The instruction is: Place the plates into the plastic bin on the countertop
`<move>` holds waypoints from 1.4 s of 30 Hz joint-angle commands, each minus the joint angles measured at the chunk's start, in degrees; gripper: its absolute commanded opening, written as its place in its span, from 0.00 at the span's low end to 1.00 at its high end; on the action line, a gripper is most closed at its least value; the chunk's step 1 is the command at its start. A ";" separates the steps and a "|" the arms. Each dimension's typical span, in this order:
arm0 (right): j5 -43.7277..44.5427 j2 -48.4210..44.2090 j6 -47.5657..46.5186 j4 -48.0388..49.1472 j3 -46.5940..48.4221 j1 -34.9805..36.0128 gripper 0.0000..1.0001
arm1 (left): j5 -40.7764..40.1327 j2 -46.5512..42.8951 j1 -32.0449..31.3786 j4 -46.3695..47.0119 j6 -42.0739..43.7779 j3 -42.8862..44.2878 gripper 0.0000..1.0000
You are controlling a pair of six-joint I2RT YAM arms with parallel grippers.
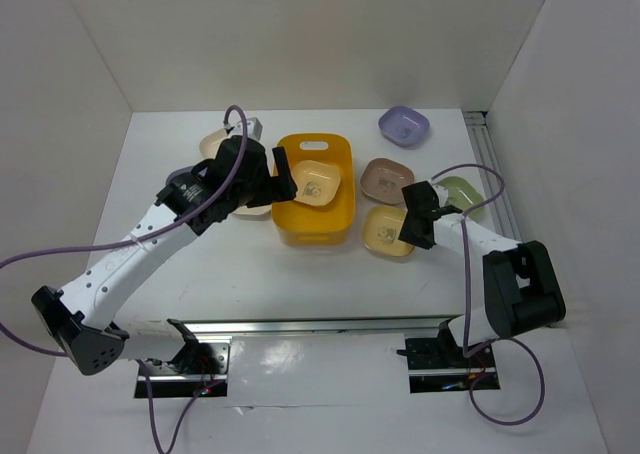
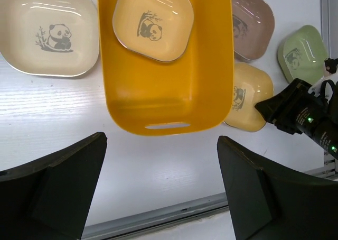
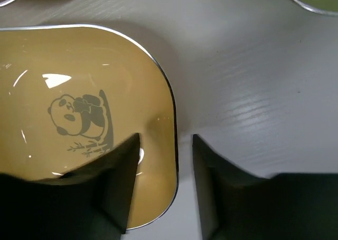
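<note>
Top external view has the plastic bin [image 1: 312,230] near the middle of the white countertop [image 1: 300,286], with its long side running away from the arms. One cream plate with a panda print [image 1: 318,182] lies inside it, and the near half of the bin floor [image 2: 169,92] is bare. The left gripper [image 1: 284,177] hangs over the left rim of the bin; in the left wrist view its two fingers [image 2: 58,192] are spread wide with nothing between them, and the same plate [image 2: 153,23] shows below in the bin. Just left of the bin a second cream plate [image 2: 48,31] rests flat on the countertop, partly covered by the left arm in the top view. To the right of the bin, close to its wall, sit the brown-mauve plate [image 1: 387,179] and, nearer to the arms, the yellow-tan plate [image 1: 383,232]. The right gripper [image 1: 410,236] is low at the right edge of this yellow-tan plate [image 3: 79,118]. In the right wrist view its fingers [image 3: 119,187] stand on both sides of the rim, one over the inside of the plate and one over the countertop, with a little space on each side, so they are not clenched on it. A green plate [image 1: 462,194] lies just behind the right arm, and a lavender plate [image 1: 403,126] is farther back, near the far wall.
</note>
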 commanded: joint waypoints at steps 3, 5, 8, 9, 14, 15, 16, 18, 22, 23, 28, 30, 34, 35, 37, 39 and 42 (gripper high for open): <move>0.88 -0.95 -0.39 2.58 0.46 -0.31 0.31 | -3.09 -3.33 0.07 -0.08 0.84 0.51 0.99; 1.84 -1.66 -0.39 2.57 0.46 -0.31 0.22 | -3.61 -3.33 0.07 -0.08 0.84 0.51 0.99; 3.17 -2.89 -0.39 2.57 -0.68 -1.36 0.18 | -4.14 -3.33 0.07 -0.61 0.31 0.51 0.99; 3.17 -2.89 -0.39 2.57 -0.69 -2.06 0.18 | -4.14 -3.33 0.07 -0.61 0.31 0.51 0.99; 1.33 -2.89 -0.39 3.10 -2.09 -3.73 0.00 | -4.76 -3.33 0.07 -1.13 0.31 0.51 0.99; 1.33 -2.89 -0.39 3.10 -2.09 -3.73 0.00 | -5.37 -3.33 0.07 -1.74 -0.21 0.51 0.99; 1.33 -2.89 0.13 2.32 -1.57 -3.73 0.00 | -5.37 -3.33 0.07 -1.75 -0.22 -0.01 0.99; 2.11 -5.78 1.10 1.00 -0.43 -3.73 0.00 | -5.37 -3.33 0.07 -1.75 -0.22 -0.02 0.99; 10.53 -11.67 2.77 -5.32 6.40 -1.46 0.00 | -5.89 -3.33 0.07 -2.28 -0.22 -0.02 0.99; 12.12 -12.99 2.77 -6.73 8.00 -1.45 0.00 | -5.90 -3.33 0.07 -2.88 -0.22 0.51 0.99; 21.62 -15.81 2.25 -13.68 16.09 3.29 0.00 | -8.36 -3.33 0.07 -3.51 -2.32 0.51 0.99; 24.43 -17.12 2.25 -13.69 18.81 4.96 0.00 | -10.81 -2.80 0.07 -4.12 -4.42 0.51 0.99; 22.61 -16.52 -1.43 -9.31 22.25 6.81 0.00 | -15.12 -2.80 3.05 -5.43 -9.88 -1.85 0.99; 19.73 -15.82 -2.49 -6.16 23.47 7.60 0.00 | -15.13 -2.80 4.63 -5.44 -10.76 -3.34 0.99; 17.95 -12.92 -3.37 -4.03 25.23 9.70 0.00 | -15.13 -2.80 9.90 -5.44 -12.95 -4.93 0.99; 18.72 -9.25 -3.38 -1.74 28.13 13.47 0.00 | -13.38 -2.02 15.16 -3.51 -12.35 -6.34 0.99; 18.73 -5.02 -3.38 0.71 32.16 15.95 0.00 | -11.44 0.53 20.70 -2.98 -11.82 -5.65 0.99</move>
